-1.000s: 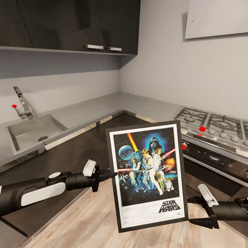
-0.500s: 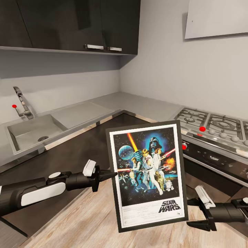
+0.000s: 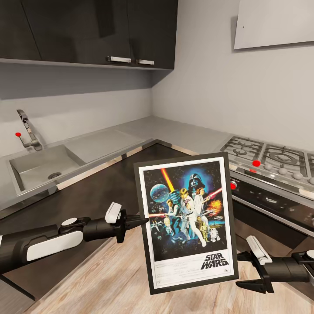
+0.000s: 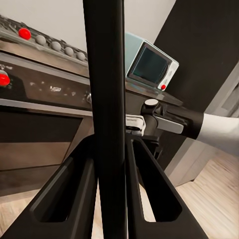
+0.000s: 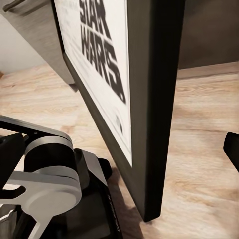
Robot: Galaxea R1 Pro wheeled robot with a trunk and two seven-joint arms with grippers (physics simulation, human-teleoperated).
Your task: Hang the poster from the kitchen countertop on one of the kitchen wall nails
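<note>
The poster [image 3: 187, 222] stands upright in mid-air over the wooden floor, artwork facing me, in front of the kitchen countertop [image 3: 174, 131]. My left gripper [image 3: 140, 220] is shut on its left frame edge. In the left wrist view that edge [image 4: 107, 109] runs as a black bar between the two fingers [image 4: 74, 194]. My right gripper [image 3: 242, 271] is open just off the poster's lower right corner, apart from the frame. In the right wrist view the frame edge [image 5: 154, 99] and the logo are close, with one fingertip [image 5: 232, 149] beside them.
A sink [image 3: 39, 168] with a tap sits in the countertop at left, and a small red ball [image 3: 18, 134] is on the tip of the tap's lever. The gas hob [image 3: 270, 157] and oven are at right. Dark wall cabinets [image 3: 87, 30] hang above.
My right gripper has sunk a little and shifted slightly towards the poster's lower corner. The poster and the left arm have stayed still.
</note>
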